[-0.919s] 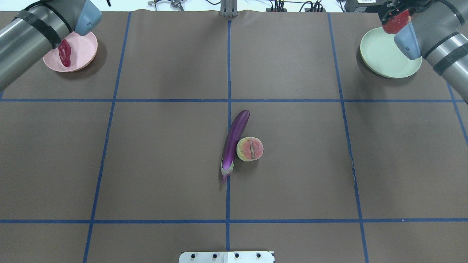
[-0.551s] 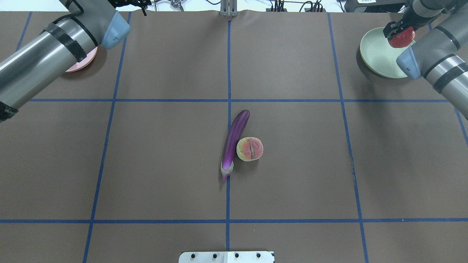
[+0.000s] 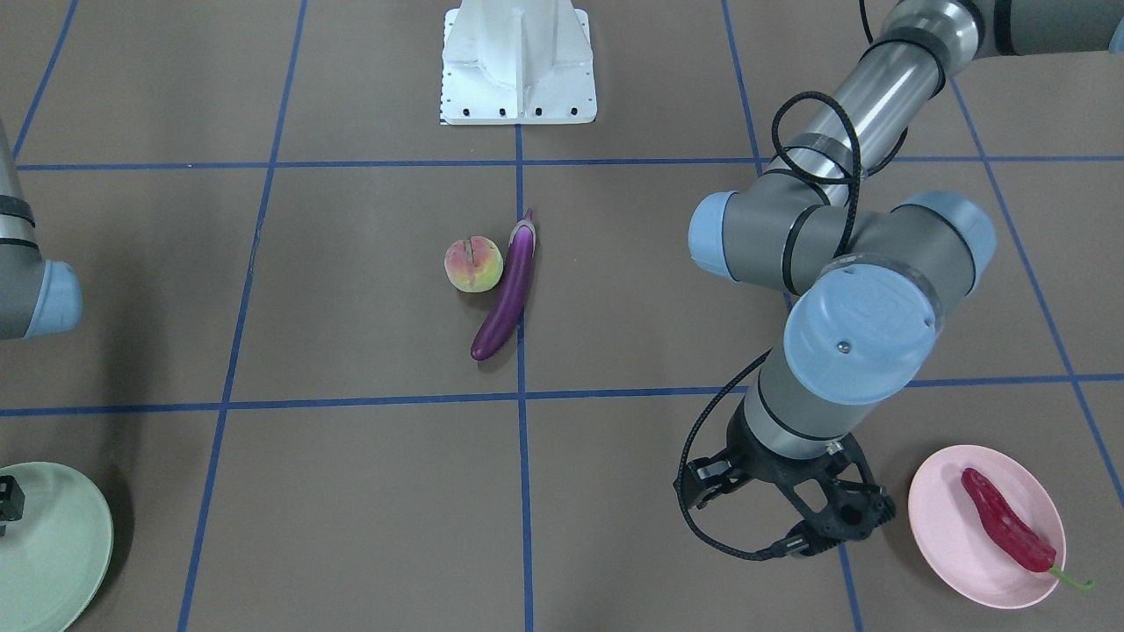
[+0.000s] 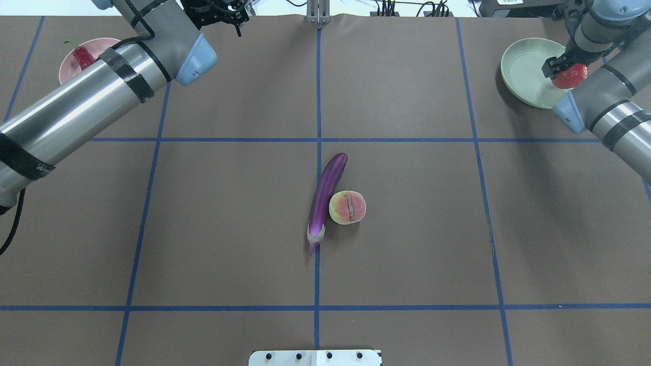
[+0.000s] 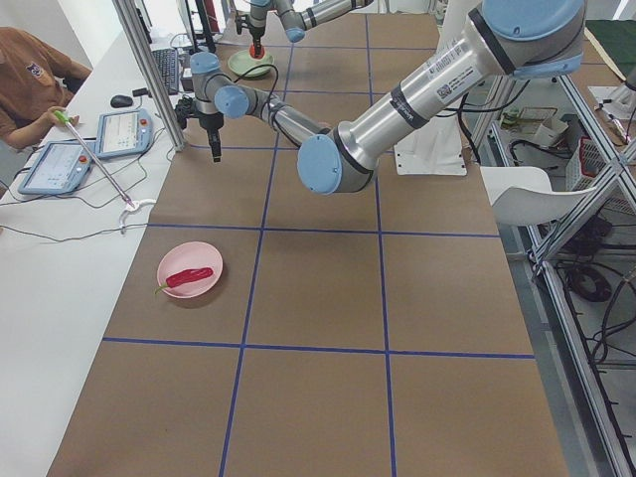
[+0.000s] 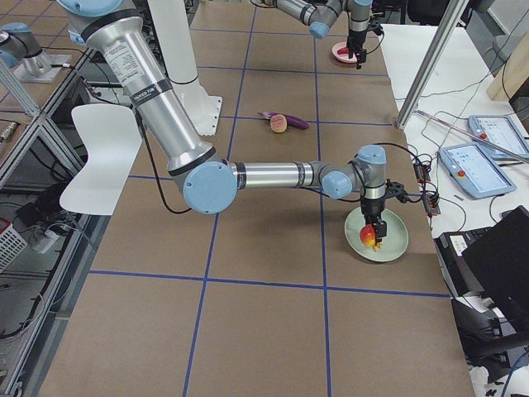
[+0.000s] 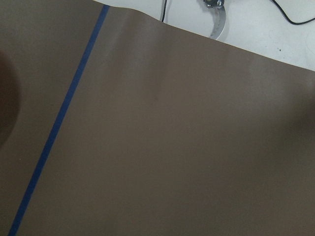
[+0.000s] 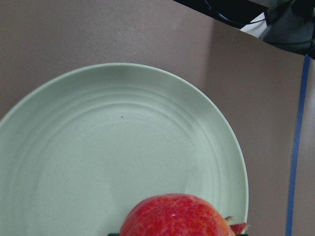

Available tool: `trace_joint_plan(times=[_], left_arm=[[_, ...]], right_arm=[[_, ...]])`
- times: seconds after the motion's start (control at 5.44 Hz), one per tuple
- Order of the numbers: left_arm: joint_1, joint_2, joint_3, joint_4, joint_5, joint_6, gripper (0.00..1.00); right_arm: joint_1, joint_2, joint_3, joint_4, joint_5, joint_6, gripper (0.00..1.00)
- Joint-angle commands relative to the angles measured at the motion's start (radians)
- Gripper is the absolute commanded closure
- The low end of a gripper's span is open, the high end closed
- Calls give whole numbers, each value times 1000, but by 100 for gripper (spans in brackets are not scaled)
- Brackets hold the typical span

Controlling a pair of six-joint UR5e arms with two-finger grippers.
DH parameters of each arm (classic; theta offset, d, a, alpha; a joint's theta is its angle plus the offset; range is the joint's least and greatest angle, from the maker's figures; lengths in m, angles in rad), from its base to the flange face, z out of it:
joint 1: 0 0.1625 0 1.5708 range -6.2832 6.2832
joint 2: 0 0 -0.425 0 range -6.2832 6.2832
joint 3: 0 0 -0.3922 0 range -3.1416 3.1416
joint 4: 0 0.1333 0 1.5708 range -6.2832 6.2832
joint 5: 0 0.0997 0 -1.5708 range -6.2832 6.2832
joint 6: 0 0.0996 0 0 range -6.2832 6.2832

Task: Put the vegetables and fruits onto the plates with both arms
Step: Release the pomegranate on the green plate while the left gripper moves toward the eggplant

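right hand (image 6: pixel 374 231) closed on pomegranate (image 8: pixel 174 216), held over green plate (image 8: pixel 98 147) near rim; contact not discernible. to be carried toward plate centre and set low before release, so roll-off is avoided. left hand (image 3: pixel 803 518) spread, empty, beside pink plate (image 3: pixel 944 518); chili (image 3: pixel 1005 531) laid there. eggplant (image 3: pixel 507 294) and peach (image 3: pixel 473 264) touching, in middle of bench (image 4: pixel 203 229).

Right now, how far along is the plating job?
Done: the chili pepper lies on the pink plate, with the left gripper clear of it. In hand: the right gripper holds the pomegranate over the mint green plate, unreleased. Remaining: the eggplant and peach, side by side mid-table.
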Motion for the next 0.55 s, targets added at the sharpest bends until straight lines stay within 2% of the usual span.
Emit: trace_joint_plan(times=[0.0,0.18,0.37], left_arm=[[47,-4,-27,-2,6,-50,0],[79,-2,-54,-2,9,-85,0],[123,-4,-78,-3,10,-125,0]], right_arm=[[5,1,-12,2,-29,-3,85],[7,9,-12,2,-32,4,3],[11,17,-8,0,-33,5,0]])
